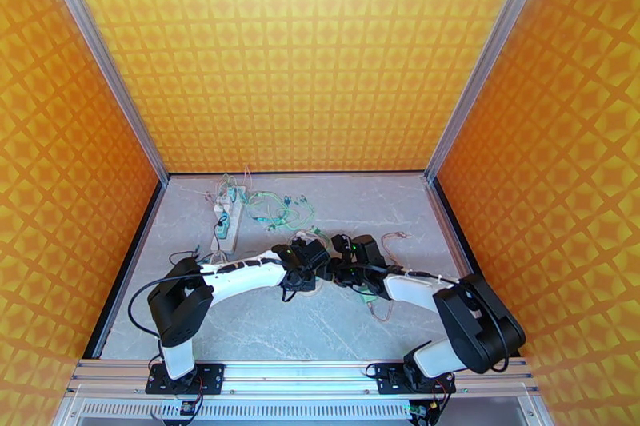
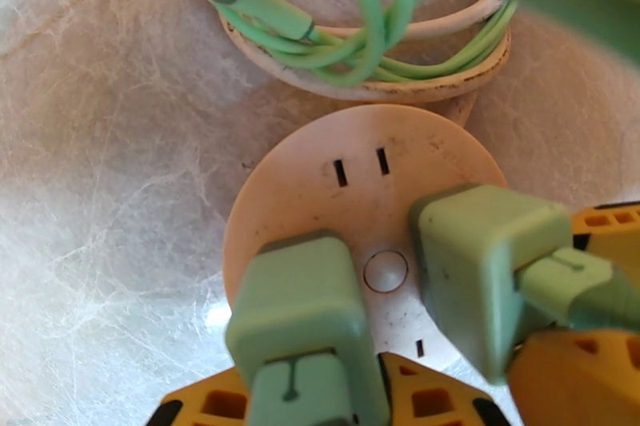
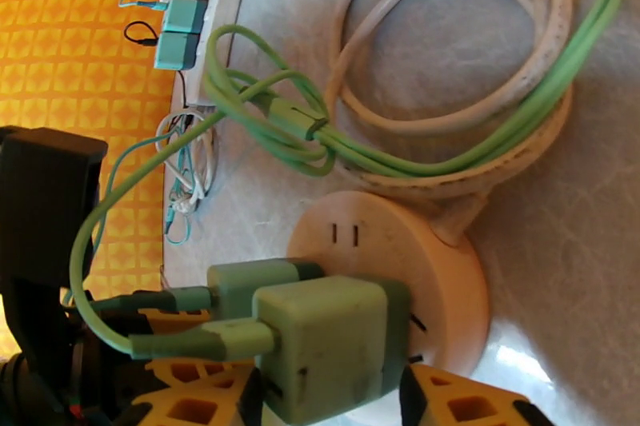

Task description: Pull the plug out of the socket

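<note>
Both arms bend low and meet over the middle of the grey marble desk point(image 1: 264, 324). There the left fingers point(image 2: 200, 408) clamp one green square plug point(image 2: 296, 308). The right fingers point(image 3: 464, 408) clamp the other green plug point(image 3: 336, 340). Both plugs sit in the round white socket point(image 2: 360, 180).

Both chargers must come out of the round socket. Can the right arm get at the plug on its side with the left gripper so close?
Probably yes: the right gripper straddles the nearer green plug, a finger on either side; the left gripper holds the other plug, a gap between.
</note>
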{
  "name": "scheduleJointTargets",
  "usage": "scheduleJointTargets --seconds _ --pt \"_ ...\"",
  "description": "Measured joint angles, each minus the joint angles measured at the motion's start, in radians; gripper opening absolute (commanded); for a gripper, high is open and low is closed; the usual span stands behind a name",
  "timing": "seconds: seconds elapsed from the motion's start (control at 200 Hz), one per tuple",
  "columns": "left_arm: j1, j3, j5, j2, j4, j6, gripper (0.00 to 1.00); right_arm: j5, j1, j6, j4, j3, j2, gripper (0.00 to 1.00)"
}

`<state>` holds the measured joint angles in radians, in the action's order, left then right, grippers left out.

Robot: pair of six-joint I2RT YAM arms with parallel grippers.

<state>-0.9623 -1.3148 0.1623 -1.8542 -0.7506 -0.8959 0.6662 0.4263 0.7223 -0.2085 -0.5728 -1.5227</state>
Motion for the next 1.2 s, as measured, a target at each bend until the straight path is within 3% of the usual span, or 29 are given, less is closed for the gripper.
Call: scheduleJointTargets --seconds 0.145,0.64,0.93,1.195 --pt "0.0 0.0 0.008 0.0 -0.002 0.003 0.23 0.019 -0.001 -0.001 -0.028 -0.008 -0.026 0.39" --pt "0.001 0.026 0.009 0.023 0.018 0.011 0.16 0.026 -0.001 -0.047 -0.042 -0.012 -0.042 0.38" --pt "-0.05 -0.068 0.123 -0.046 -0.092 0.032 0.14 0.03 0.004 -0.075 -0.022 -0.025 -0.049 0.38" --pt "-0.052 -0.061 0.135 -0.04 -0.091 0.025 0.09 0.032 0.006 -0.085 -0.021 -0.031 -0.056 0.37"
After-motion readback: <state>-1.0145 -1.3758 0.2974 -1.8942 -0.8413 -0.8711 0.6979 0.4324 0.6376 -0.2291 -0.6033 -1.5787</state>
